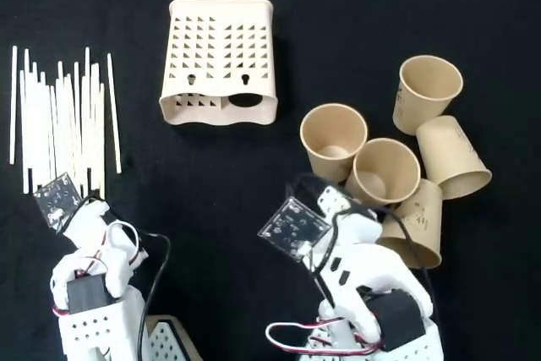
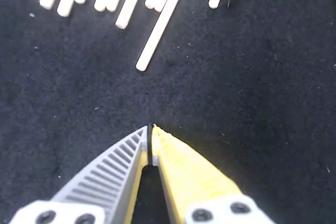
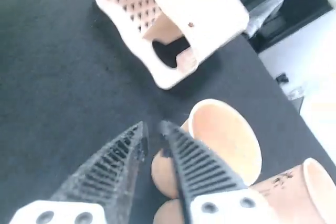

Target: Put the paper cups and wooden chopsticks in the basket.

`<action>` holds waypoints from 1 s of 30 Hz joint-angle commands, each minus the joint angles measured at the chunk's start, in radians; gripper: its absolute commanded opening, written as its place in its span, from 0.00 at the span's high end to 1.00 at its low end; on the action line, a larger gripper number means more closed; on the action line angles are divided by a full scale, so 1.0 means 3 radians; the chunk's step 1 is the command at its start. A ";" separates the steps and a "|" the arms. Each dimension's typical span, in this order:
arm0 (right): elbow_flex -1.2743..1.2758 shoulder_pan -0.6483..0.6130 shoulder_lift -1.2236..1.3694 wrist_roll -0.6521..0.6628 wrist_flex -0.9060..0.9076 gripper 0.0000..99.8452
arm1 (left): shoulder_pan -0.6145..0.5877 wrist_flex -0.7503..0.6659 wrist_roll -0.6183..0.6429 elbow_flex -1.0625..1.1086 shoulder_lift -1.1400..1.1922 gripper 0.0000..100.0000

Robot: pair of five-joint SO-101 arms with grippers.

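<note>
the left pincer point(image 2: 150, 129) is closed tip to tip with nothing in it, over bare black cloth point(image 2: 252, 77) just near of the chopsticks point(image 2: 157, 30). the right pincer point(image 3: 152, 127) is parted only narrowly and holds nothing, right beside the nearest-left upright cup point(image 3: 223, 135).

the chopsticks point(image 1: 63, 120) lie in a loose row at the far left. the five cups point(image 1: 386, 171) crowd together on the right, some upright, some tipped over. the basket point(image 1: 220, 61) sits far centre with a perforated face up, and i cannot see its opening.

likely trouble:
- the cups touch one another, so a grab on one may shove its neighbours, and the tipped ones could roll.
- the right pincer's gap looks too narrow for a cup rim as it stands.
- thin sticks flat on cloth could slip from the tips, or several may come up at once and scatter.
- if the basket's mouth is not upward, nothing dropped will stay in.

dark marks show on two cup sides point(image 1: 404, 99), too small to read.
</note>
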 commanded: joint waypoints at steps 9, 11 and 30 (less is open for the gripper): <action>-0.0713 -0.0092 0.2325 0.0020 -0.1775 0.79 | 0.0038 0.0015 0.0020 0.0054 -0.0015 0.97; -0.0857 -0.0087 0.2851 0.0026 -0.2138 0.79 | 0.0038 0.0015 0.0020 0.0054 -0.0015 0.97; -0.1501 0.0107 0.5414 0.0783 -0.4051 0.82 | 0.0038 0.0015 0.0020 0.0054 -0.0015 0.97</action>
